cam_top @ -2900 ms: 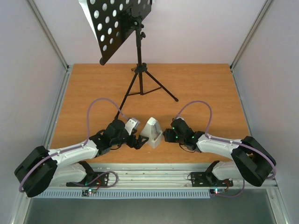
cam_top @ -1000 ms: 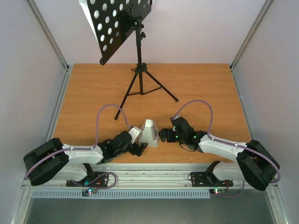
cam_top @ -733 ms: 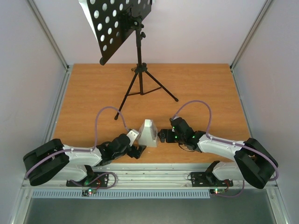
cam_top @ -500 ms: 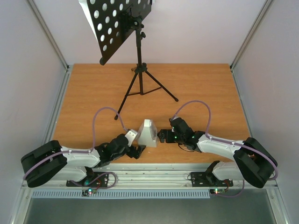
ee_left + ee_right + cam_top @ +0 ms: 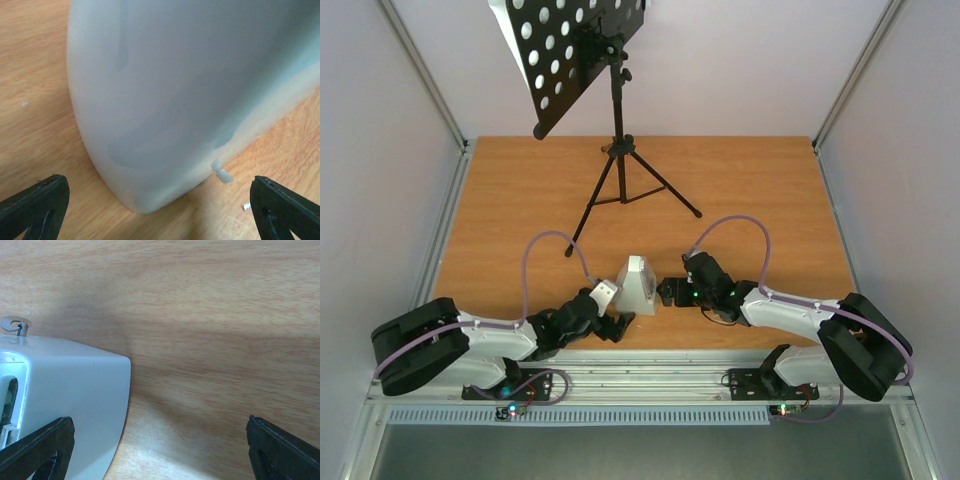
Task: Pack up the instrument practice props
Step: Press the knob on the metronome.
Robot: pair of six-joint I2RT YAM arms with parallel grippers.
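Packing at an early stage. The white pyramid-shaped metronome point(image 5: 638, 285) stands upright on the bench point(image 5: 760, 190) near its front edge, between the two arms. The left gripper point(image 5: 160, 212) faces one side of it with jaws wide apart, and the body fills the gap between the fingers. Contact cannot be told. The right gripper point(image 5: 160, 452) lies low on the opposite side, jaws likewise apart, with only a corner of the metronome inside its span. Neither gripper holds anything. The black tripod music stand point(image 5: 617, 120) is fully erected at the far side of the bench, well apart from both arms. The sheet of music point(image 5: 504, 22) shows as a white edge behind its perforated desk. No case or box appears in any view. By this evidence no prop is packed yet, and all three are left to do.
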